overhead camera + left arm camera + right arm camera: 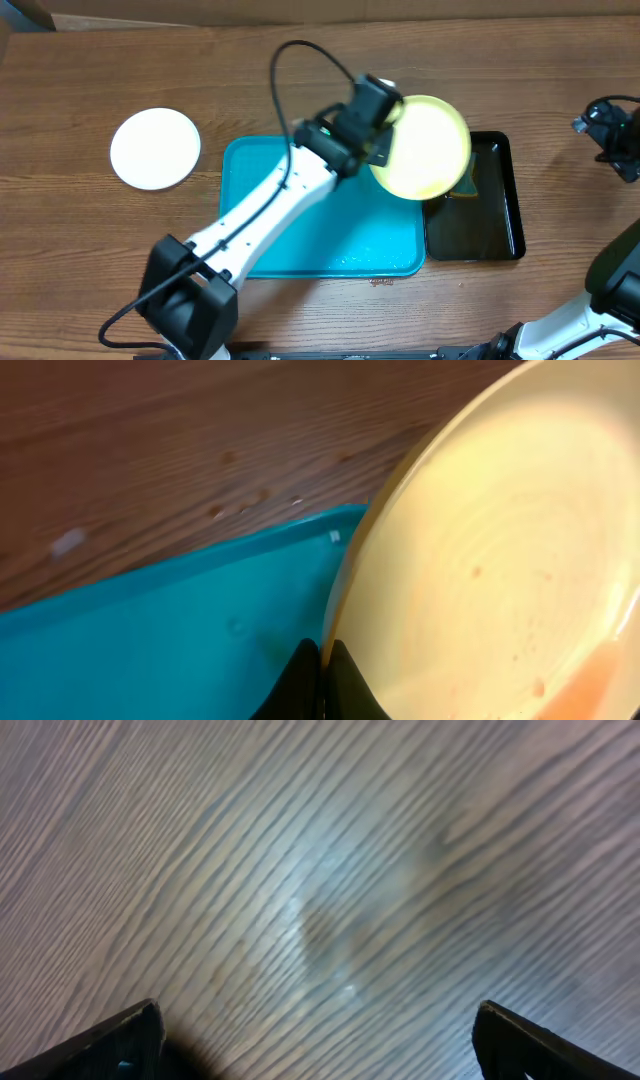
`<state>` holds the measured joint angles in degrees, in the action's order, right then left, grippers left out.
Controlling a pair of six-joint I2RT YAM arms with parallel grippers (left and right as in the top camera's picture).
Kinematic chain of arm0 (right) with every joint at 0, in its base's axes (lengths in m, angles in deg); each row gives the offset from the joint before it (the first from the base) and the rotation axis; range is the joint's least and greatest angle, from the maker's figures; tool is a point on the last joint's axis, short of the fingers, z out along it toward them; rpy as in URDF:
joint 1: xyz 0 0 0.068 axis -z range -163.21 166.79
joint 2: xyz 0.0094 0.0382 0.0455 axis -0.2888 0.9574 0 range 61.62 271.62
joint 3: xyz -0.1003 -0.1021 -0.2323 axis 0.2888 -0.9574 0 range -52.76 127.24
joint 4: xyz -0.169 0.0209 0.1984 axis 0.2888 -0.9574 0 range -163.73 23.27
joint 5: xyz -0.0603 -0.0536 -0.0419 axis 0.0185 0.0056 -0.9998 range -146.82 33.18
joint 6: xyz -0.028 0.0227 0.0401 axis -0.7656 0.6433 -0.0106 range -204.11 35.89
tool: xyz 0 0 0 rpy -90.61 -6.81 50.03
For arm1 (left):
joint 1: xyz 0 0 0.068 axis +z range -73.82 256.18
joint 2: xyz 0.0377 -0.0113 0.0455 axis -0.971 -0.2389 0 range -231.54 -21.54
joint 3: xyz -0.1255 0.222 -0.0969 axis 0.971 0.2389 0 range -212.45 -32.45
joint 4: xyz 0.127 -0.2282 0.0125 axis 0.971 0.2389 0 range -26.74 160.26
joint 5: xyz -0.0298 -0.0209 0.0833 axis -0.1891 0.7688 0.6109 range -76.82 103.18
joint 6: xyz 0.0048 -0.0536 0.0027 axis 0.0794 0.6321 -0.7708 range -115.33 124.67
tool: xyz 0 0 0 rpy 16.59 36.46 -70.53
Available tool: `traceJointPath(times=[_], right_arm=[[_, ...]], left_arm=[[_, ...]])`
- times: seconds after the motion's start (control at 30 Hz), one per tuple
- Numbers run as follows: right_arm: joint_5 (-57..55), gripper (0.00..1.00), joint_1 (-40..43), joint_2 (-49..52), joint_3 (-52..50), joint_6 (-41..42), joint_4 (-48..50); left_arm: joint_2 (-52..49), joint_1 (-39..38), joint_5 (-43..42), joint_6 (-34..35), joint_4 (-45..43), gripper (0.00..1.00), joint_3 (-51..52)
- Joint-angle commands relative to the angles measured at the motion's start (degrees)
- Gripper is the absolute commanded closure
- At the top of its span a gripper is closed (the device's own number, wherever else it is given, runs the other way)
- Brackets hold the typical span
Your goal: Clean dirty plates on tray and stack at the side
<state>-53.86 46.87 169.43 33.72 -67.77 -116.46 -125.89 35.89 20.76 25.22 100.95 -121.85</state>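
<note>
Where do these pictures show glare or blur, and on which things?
Overhead: evenly lit and sharp except for the motion-blurred left gripper and the yellow-green plate it holds, which looks nearly washed out. Left wrist: the same plate is close and soft, with glare on its upper part. Right wrist: the table is blurred, with a pale sheen in the middle.

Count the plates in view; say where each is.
2. White plate: on the table, left of the tray. Yellow-green plate: held by the left pincer by the tray's right end. Others may be hidden.
</note>
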Motion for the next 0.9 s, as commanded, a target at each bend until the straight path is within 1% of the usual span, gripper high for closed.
traceJointPath(times=[0.0,0.13,0.17,0.3,0.53,0.67,0.73,0.87], right_arm=[[0.2,0.00,0.4,-0.2,0.9,0.4,0.2],[0.2,0.00,0.4,-0.2,0.9,0.4,0.2],[0.2,0.00,0.4,-0.2,0.9,0.4,0.2],[0.2,0.00,0.4,-0.2,0.9,0.4,0.2],[0.2,0.00,0.4,-0.2,0.9,0.4,0.2],[0.2,0.00,0.4,-0.2,0.9,0.4,0.2],[0.2,0.00,0.4,-0.2,0.9,0.4,0.2],[0.2,0.00,0.4,-0.2,0.9,0.4,0.2]], left_arm=[[0.7,-5.6,8.4,-3.1,-2.8,0.96,-1.6],[0.6,-11.8,20.8,-7.5,-5.9,0.96,-1.6],[0.6,-15.0,27.4,-10.3,-7.5,0.96,-1.6],[0.6,-19.8,37.4,-17.7,-10.7,0.96,-1.6],[0.6,-24.3,48.4,-30.4,-18.0,0.96,-1.6],[0.6,-26.1,54.2,-40.4,-25.5,0.96,-1.6],[0.6,-27.0,56.2,-42.5,-28.3,0.96,-1.6],[0.6,-28.5,56.3,-45.0,-31.4,0.96,-1.6]])
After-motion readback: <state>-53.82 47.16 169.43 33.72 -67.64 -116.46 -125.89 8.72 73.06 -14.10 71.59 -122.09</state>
